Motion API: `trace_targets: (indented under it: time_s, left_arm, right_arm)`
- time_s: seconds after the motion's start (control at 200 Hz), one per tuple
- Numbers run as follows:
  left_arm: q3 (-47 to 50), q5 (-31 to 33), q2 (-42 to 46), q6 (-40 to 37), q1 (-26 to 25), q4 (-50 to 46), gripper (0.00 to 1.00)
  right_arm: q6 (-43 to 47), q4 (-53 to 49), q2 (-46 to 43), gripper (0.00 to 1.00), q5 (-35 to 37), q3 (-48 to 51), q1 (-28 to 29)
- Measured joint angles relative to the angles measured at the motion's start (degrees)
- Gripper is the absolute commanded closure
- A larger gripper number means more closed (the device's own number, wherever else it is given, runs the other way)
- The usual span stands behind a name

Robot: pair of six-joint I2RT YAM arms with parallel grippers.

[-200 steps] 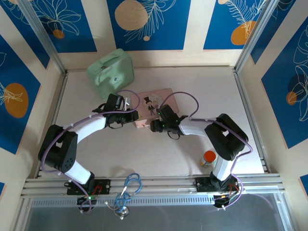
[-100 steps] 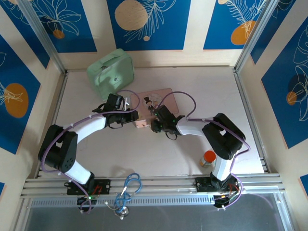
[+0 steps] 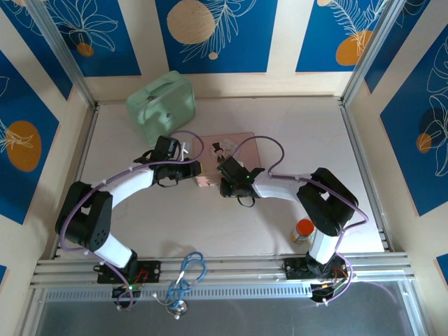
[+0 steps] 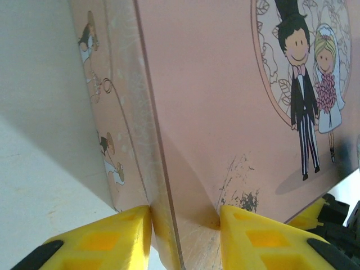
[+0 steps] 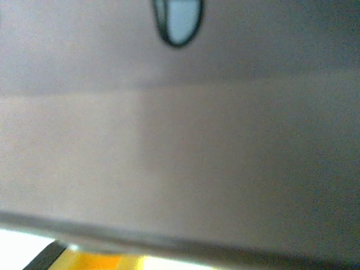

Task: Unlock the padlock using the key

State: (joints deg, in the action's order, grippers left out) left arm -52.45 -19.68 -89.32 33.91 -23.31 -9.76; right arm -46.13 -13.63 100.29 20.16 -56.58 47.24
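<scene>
Tabletop: left fingers clamping pink tin

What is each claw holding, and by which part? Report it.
Left claw clamps the pink tin at its left edge, fingers either side. Right claw: cannot tell; its view is blurred.

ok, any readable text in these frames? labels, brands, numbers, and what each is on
No text can be read in any of these views.
pink tin: cartoon bride and groom on the lid and small figures on the side, no lettering.
green case: small dark marks on it, too small to read.
orange-capped bottle: too small to tell if it has a label.
Right wrist view: blurred, no letters can be made out.
</scene>
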Motion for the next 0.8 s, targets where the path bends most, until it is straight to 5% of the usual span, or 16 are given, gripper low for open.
trace_targets:
  time_s: [0.8]
  left_arm:
    - [0.31, -0.87, 0.00, 0.81, 0.59, 0.31, 0.61]
  right_arm:
    - [-5.40, -2.97, -0.11, 0.81, 1.36, -0.76, 0.76]
